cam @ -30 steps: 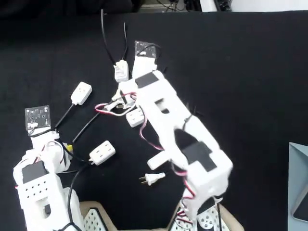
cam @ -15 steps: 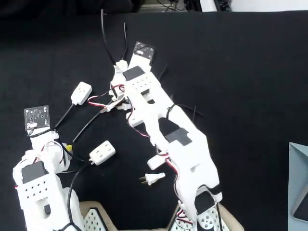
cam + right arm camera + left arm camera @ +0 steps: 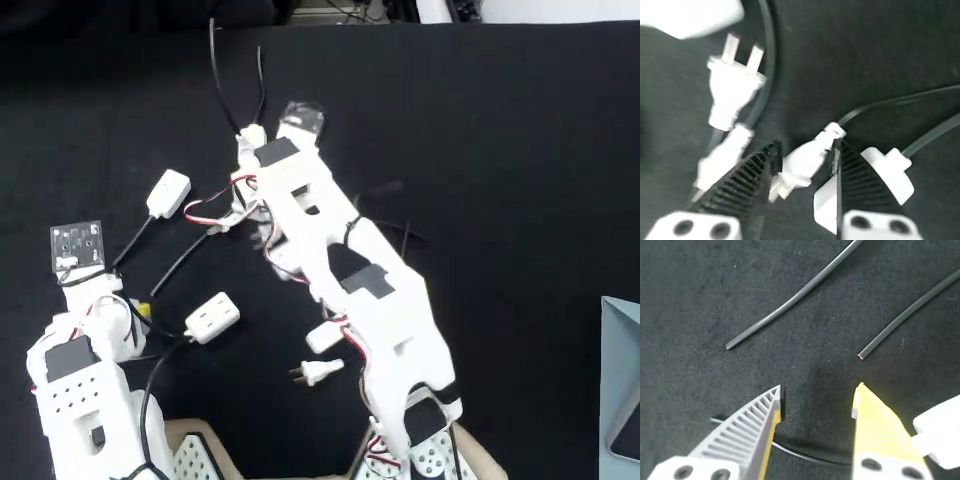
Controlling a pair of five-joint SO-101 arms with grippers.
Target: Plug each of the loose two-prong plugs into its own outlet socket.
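Observation:
My right gripper [image 3: 805, 145] is far out over the middle of the black table [image 3: 500, 150], open, its black fingers close on either side of a white two-prong plug [image 3: 807, 159] that lies slantwise between them. A second loose plug [image 3: 734, 85] lies beside it, prongs toward a white socket [image 3: 690, 15]. Another white socket piece [image 3: 887, 172] sits by the other finger. From above, that arm [image 3: 340, 270] covers this cluster. A third plug [image 3: 318, 372] lies near the front. My left gripper [image 3: 818, 386] is open over bare table and black cable ends [image 3: 860, 356].
Two white sockets on black cables lie left of centre, one further back [image 3: 168, 192] and one nearer the front [image 3: 212, 317]. A small white piece [image 3: 325, 335] rests by the right arm's base. A grey object [image 3: 620, 380] sits at the right edge.
The right arm has lowered its gripper toward the table and opened it wider. The left arm has kept still.

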